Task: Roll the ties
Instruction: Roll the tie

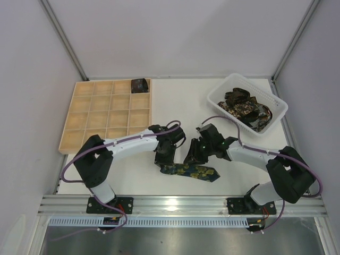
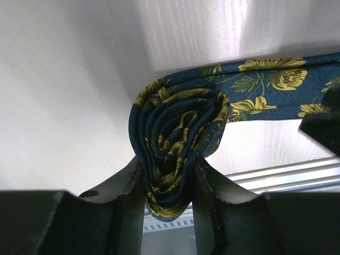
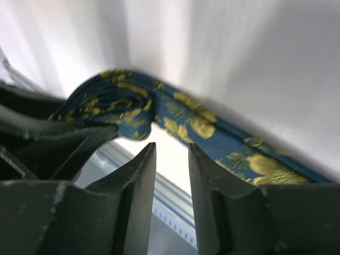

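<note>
Tie (image 2: pixel 175 133) roll, pinched in the left hand (image 2: pixel 170 172), may spring loose (the coil looks lopsided) if the narrowly parted, empty right hand (image 3: pixel 171 154) tugs the tail.

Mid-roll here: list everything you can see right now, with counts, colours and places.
navy tie: one, navy with yellow-green flowers, near-centre table, one end rolled, tail unrolled
rolled tie: one, dark, tray's far right corner cell
loose ties: several, dark with gold, piled in basket
tray: one, pale wood, far left
basket: one, white, far right
table: one, white
left gripper: shut on navy tie's roll
right gripper: open, empty, beside roll
</note>
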Available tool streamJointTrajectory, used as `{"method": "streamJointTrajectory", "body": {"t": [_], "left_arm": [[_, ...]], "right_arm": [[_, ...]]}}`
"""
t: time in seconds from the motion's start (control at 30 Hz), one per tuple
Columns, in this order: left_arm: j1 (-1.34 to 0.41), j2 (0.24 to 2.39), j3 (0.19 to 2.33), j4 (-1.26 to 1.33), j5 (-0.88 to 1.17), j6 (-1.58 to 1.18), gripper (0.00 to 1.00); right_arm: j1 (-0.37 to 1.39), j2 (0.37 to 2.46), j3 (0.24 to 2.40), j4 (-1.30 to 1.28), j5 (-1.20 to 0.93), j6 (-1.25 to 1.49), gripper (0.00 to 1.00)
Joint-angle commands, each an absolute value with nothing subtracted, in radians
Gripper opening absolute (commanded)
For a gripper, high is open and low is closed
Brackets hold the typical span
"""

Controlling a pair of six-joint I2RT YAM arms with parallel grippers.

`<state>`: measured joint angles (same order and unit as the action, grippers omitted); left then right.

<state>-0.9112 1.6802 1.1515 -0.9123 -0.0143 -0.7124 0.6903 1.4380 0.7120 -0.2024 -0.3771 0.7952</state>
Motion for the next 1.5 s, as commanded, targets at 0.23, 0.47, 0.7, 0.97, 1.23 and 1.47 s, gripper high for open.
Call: {"method": "streamJointTrajectory", "body": {"t": [0.23, 0.47, 0.7, 0.97, 1.23, 1.47], "left_arm": [[-0.925, 1.720, 1.230, -0.977, -0.071, -0.792, 0.00], [-0.940, 1.741, 1.272, -0.997, -0.077, -0.808, 0.00], [-0.945, 1.726, 1.295, -0.962, -0.035, -0.816, 0.00], [-0.960, 1.704, 1.298, -0.842, 0.087, -0.842, 0.27], [-0.977, 1.716, 1.319, -0.821, 0.086, -0.859, 0.35], [-1.015, 1.744, 1.384, -0.845, 0.055, -0.865, 0.44]], "right_arm": [[0.788, 1.512, 0.680, 0.112, -0.482, 0.980, 0.15], [0.804, 1.623, 0.683, 0.193, -0.485, 1.022, 0.00], [0.805, 1.666, 0.690, 0.181, -0.482, 1.000, 0.00], [0.802, 1.664, 0.667, 0.193, -0.503, 0.997, 0.00], [0.792, 1.637, 0.634, 0.195, -0.515, 0.997, 0.00], [0.769, 1.600, 0.612, 0.150, -0.514, 0.969, 0.00]]}}
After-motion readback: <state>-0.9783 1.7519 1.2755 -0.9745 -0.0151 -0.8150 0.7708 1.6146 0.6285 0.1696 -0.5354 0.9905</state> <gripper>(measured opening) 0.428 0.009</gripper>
